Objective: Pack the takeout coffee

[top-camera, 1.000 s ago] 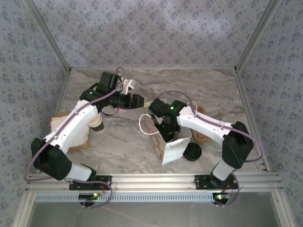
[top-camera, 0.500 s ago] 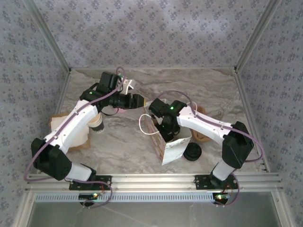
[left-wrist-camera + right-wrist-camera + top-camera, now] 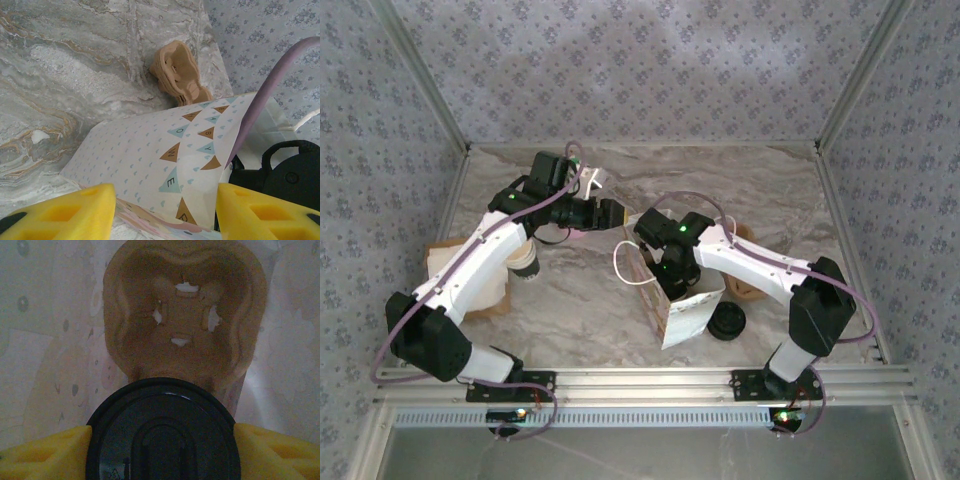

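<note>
Deep inside bag point(image 3: 688, 315) — right hand point(image 3: 162, 452) clamps takeout coffee point(image 3: 162, 427).

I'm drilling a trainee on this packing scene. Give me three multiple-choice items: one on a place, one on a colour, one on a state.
1. Where is the lid stack?
A. beside the bag
B. inside it
C. at the far left corner

2. What colour are the fingers?
A. yellow
B. red
C. green

3. The right gripper is:
A. open, empty
B. shut on the coffee
C. shut on a spoon

Answers:
1 A: the top view shows the stack just right of the bag's base.
2 A: both wrist views show yellow fingers.
3 B: the coffee's black lid sits tight between its fingers.
</note>
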Tool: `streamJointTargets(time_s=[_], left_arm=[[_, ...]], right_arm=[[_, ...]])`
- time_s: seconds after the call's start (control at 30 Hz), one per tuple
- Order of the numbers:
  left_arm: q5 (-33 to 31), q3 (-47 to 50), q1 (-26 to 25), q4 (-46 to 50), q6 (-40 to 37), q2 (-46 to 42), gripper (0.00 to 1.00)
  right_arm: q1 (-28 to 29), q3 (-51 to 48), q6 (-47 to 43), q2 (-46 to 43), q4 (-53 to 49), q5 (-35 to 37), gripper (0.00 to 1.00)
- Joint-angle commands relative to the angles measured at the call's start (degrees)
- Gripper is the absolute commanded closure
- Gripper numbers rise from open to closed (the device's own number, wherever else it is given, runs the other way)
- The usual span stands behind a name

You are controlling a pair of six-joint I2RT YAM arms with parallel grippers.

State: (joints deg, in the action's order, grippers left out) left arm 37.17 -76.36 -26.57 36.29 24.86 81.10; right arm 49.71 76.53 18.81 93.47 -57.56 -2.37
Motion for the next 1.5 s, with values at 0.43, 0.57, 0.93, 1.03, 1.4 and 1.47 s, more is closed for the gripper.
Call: streamJointTargets(time_s=[0.43, 0.57, 0.93, 1.03, 1.4, 1.47], left_arm=[[-1.1, -1.1, 0.2, 1.5, -1.1, -0.6, 0.45], [-1.3, -1.2, 0.3, 1.6, -1.2, -0.5, 0.45], [-1.5, -1.2, 0.3, 1.8, -1.4, -0.6, 0.45], [-1.4, -1.2, 0.3, 1.8, -1.4, -0.6, 0.45], [-1.2, -1.3, 0.4, 1.6, -1.5, -0.2, 0.45], [-1.2, -1.3, 0.4, 1.5, -1.5, -0.2, 0.45]], right_arm=[[0.9, 1.1, 0.7, 0.2, -3.8, 0.1, 0.29], [1.5, 2.7, 1.3, -0.2, -5.4, 0.7, 0.29], [2.8, 7.8, 2.3, -0.7, -10.6, 1.6, 0.29], [2.8, 8.3, 2.6, -0.5, -11.2, 1.7, 0.29], [3.2, 8.5, 3.4, 0.9, -13.6, 0.8, 0.29], [3.3, 8.9, 3.5, 1.0, -14.0, 0.7, 0.29]])
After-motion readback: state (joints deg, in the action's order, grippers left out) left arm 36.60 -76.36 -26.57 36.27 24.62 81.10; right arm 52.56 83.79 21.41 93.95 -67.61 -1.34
